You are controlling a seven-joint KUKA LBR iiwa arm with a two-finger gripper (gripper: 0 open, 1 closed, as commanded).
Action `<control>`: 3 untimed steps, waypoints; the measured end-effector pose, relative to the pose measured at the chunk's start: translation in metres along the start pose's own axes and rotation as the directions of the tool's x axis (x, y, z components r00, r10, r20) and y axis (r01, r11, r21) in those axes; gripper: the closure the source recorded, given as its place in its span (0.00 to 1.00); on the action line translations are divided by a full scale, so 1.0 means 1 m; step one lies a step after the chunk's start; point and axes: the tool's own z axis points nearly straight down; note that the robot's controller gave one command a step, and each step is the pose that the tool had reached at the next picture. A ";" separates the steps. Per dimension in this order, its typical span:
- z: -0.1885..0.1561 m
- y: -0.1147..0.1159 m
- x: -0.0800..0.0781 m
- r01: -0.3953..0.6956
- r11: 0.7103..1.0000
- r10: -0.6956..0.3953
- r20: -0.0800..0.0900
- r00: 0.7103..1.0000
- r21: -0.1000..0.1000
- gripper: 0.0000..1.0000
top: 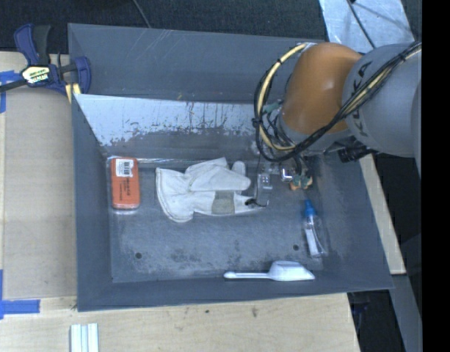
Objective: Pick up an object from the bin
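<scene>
White glove (199, 191) is the likely target: crumpled flat on the bin floor, about mid-bin, a bit toward the far wall. Its long axis runs left-right in the camera view. The bulkier rounded end is at left and the lumpy folded end at right, with a grey patch on the lower right part. Can't say which end is the cuff. Gripper (260, 195) is down at the glove's right end, on or just above its edge; contact is not clear. Whether the gripper is open or closed, cannot tell: too cluttered by wrist hardware and cables. The arm comes in from the right, so the glove's near edge is the natural approach point, and soft cloth gives a pinchable fold there. Further out, an orange block (125, 184) with a white label lies left of the glove, just beside it, long axis running near-far. A clear tube with blue cap (310, 229) lies right of the gripper and apart from it, blue end toward the far wall. A white plastic spoon (272, 273) lies along the near wall, bowl right and handle left. Bin (92, 218) walls slope in, so loose items sit on the flat floor.
</scene>
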 end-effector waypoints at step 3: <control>0.062 0.044 -0.008 -0.103 0.995 0.103 0.006 0.995 -0.001 0.00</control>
